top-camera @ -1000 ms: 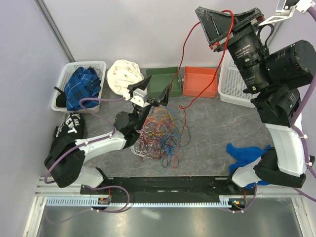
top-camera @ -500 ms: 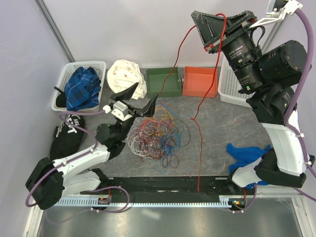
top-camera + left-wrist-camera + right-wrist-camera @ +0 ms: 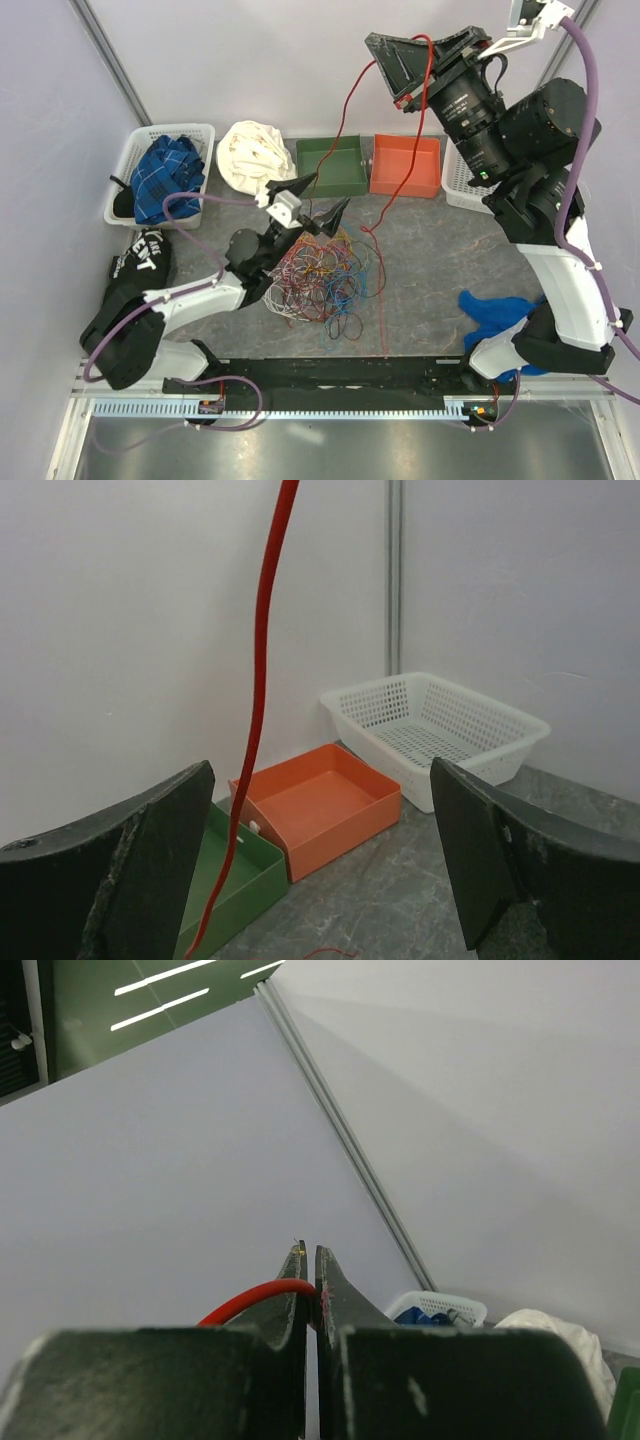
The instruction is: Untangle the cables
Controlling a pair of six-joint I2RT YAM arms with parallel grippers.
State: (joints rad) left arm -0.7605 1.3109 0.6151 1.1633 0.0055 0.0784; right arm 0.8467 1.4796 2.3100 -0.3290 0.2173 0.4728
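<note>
A tangle of thin red, orange, blue, green and white cables [image 3: 320, 280] lies on the grey table in the middle. My right gripper [image 3: 418, 68] is raised high and shut on a red cable [image 3: 352, 95]; in the right wrist view the cable [image 3: 255, 1298] is pinched between the closed fingers. The red cable hangs in two strands down to the table near the pile. My left gripper [image 3: 312, 200] is open and empty high above the table, by the hanging red cable. In the left wrist view the red cable [image 3: 262, 670] hangs in front of the open gripper [image 3: 320, 865].
A green tray [image 3: 332, 167], an orange tray [image 3: 405, 165] and a white basket [image 3: 465, 175] stand at the back. A white basket with blue cloth [image 3: 160, 175], a white cloth [image 3: 255, 152], a black bag [image 3: 140, 262] and a blue cloth [image 3: 500, 312] lie around.
My right gripper has moved left with the red cable, whose hanging strand swung left toward the pile. My left gripper has come down a little.
</note>
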